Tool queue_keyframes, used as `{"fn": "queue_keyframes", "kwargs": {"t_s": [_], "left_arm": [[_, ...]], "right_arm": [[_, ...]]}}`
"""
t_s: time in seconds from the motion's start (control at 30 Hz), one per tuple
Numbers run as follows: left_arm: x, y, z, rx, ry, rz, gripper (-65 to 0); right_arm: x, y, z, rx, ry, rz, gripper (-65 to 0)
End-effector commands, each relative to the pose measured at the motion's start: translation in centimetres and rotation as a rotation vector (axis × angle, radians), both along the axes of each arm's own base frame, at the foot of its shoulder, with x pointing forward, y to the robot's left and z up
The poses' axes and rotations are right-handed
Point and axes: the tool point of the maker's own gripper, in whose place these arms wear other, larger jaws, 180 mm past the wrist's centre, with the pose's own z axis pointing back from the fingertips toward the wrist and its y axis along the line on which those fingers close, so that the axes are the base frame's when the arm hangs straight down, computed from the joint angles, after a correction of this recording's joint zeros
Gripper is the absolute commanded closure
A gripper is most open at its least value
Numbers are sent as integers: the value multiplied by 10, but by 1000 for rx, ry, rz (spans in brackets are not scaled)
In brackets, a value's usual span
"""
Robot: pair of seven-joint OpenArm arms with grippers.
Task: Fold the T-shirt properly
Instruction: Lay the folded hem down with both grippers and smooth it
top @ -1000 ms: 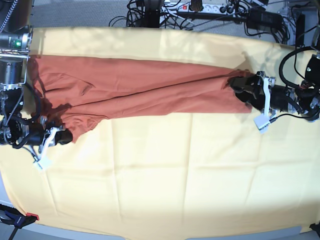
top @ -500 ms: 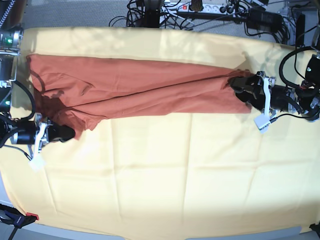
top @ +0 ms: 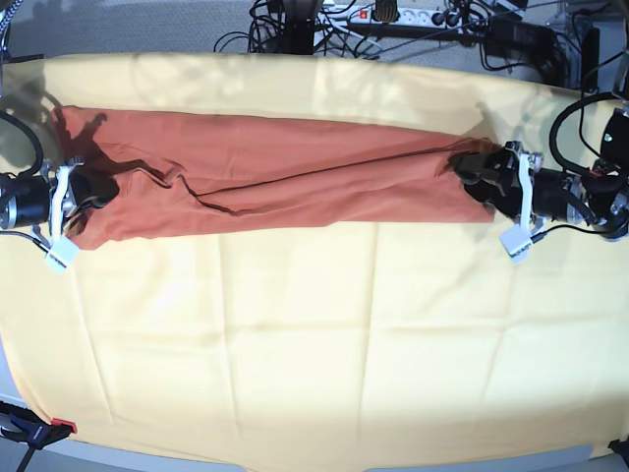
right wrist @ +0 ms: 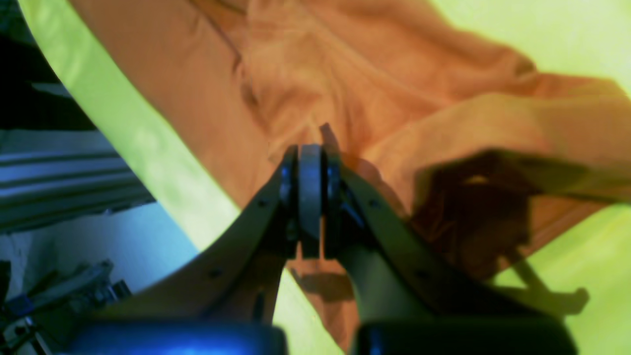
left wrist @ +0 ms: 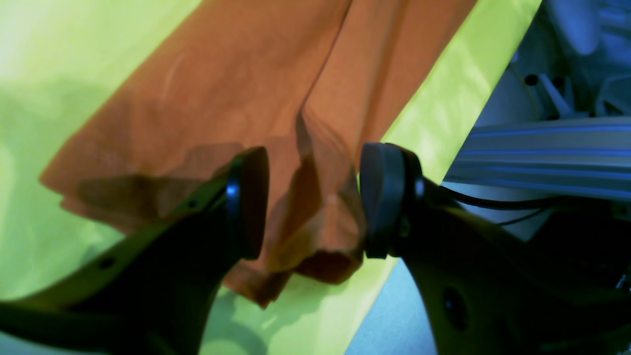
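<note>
Rust cotton T-shirt [top: 285, 172] | long creased band | matte yellow cloth [top: 314, 364]

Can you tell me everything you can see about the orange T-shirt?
The T-shirt is rust-orange, soft-looking cloth, folded into one long band stretched sideways across the yellow cloth. Creases and a fold line run along it. The right claw is shut, pinching one end. The left claw sits at the other end, its pads apart with bunched fabric between them. No neckline or tag shows.
</note>
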Motion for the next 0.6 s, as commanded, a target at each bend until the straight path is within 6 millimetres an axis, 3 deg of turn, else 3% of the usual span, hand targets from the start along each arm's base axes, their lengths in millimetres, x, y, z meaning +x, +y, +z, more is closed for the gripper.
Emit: {"fn": "queue_keyframes", "kwargs": {"t_s": [0.0,0.3,0.57], "left_arm": [[9,3,15,-13,-42,8,-316],[9,4,14,-7,-39,5,-316],[10,10,16,9,-43,8,-316]], "right_arm": [[4,-7,13,-8,-32,-1,0],[-26,-18,-12,-54,66,-1,0],[-29,-29,-20,-127,76,-3,0]]}}
